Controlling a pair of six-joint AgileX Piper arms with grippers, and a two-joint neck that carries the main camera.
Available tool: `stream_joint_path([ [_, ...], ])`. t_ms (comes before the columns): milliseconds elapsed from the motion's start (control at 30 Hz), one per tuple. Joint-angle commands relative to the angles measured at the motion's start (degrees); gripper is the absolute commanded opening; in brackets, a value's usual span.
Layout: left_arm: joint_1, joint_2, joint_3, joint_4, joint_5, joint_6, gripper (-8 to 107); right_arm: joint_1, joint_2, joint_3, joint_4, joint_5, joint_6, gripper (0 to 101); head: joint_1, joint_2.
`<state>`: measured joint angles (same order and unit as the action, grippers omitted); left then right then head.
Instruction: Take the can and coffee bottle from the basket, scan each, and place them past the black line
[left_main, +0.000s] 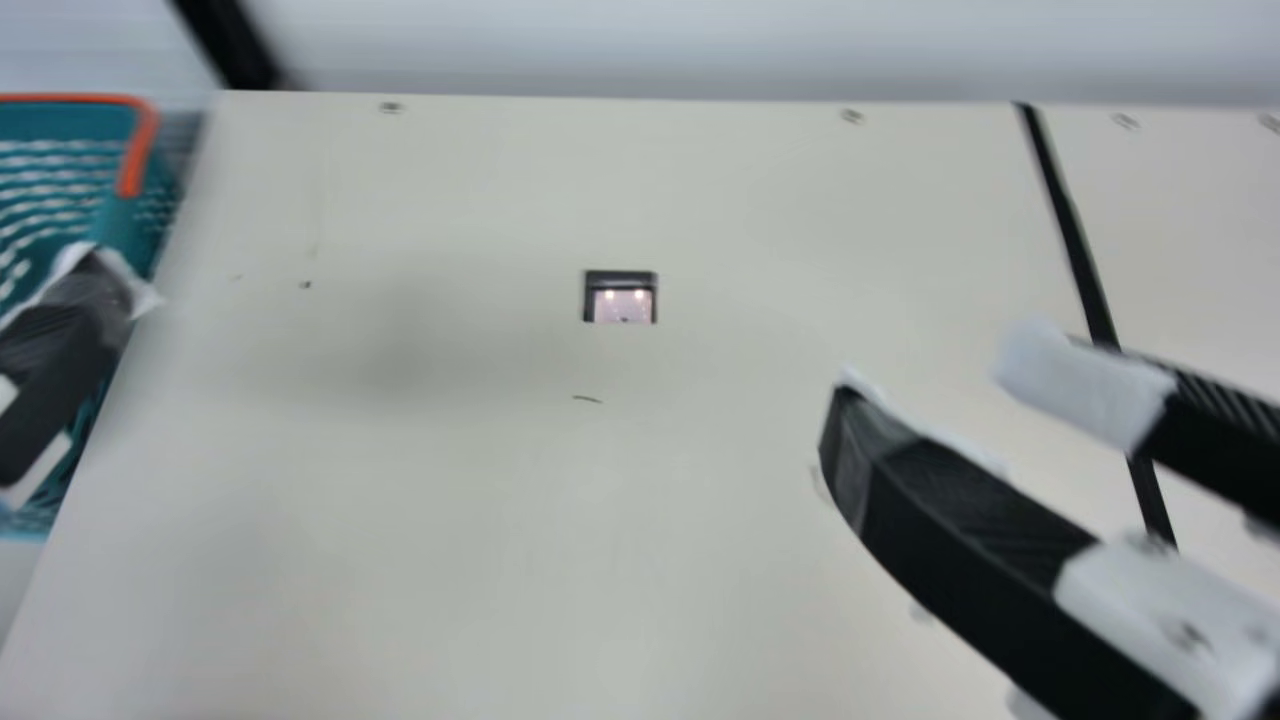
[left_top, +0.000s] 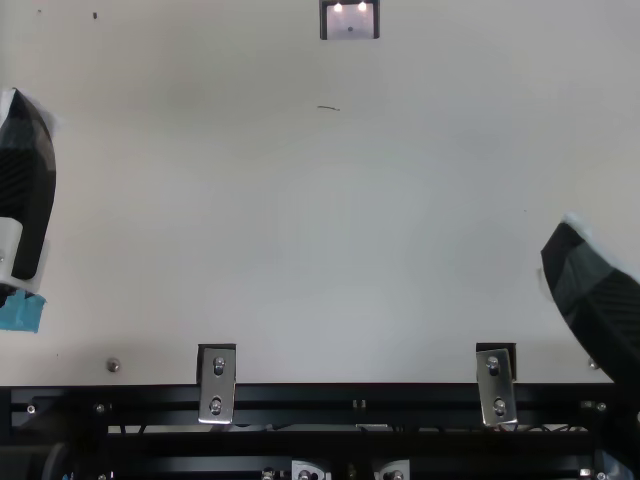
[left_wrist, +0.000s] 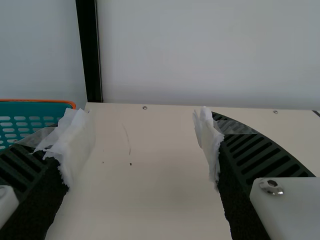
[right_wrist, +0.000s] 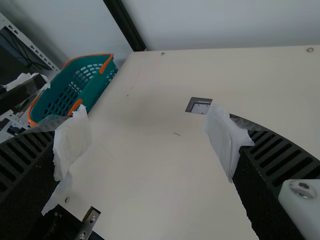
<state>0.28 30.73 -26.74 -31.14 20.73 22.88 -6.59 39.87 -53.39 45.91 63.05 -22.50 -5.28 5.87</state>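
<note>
Seeing the teal basket (left_main: 115, 225) just beyond the table's left edge, behind the left gripper (left_main: 75, 310) in the main view and well beyond the right fingers in the right wrist view. Holding the left gripper with ribbed fingers spread wide, and the right gripper (left_main: 930, 372) likewise spread, one finger crossing in front of the black line (left_main: 1074, 235) in the main view. Viewing the square scanner window (left_main: 622, 305), dark-framed and pinkish, between both grippers, set into the smooth cream table (left_main: 500, 520). Wearing crumpled, papery white wrapping (left_wrist: 77, 145) on the fingertips, ragged at its edges. Finding slotted plastic walls and an orange rim (right_wrist: 85, 56) on the basket, with its contents impossible to tell.
</note>
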Motion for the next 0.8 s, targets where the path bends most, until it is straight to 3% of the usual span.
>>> stream_joint_path([
  [0, 0.0, 0.0, 0.0, 0.0, 0.0, 0.0, 90, 0.0, 0.0, 0.0, 0.0, 0.0, 0.0, 101, -3.14, 3.83],
  [533, 0.0, 0.0, 0.0, 0.0, 0.0, 0.0, 90, 0.0, 0.0, 0.0, 0.0, 0.0, 0.0, 101, -15.27, 27.46],
  [767, 0.0, 0.0, 0.0, 0.0, 0.0, 0.0, 90, 0.0, 0.0, 0.0, 0.0, 0.0, 0.0, 101, -15.27, 27.46],
])
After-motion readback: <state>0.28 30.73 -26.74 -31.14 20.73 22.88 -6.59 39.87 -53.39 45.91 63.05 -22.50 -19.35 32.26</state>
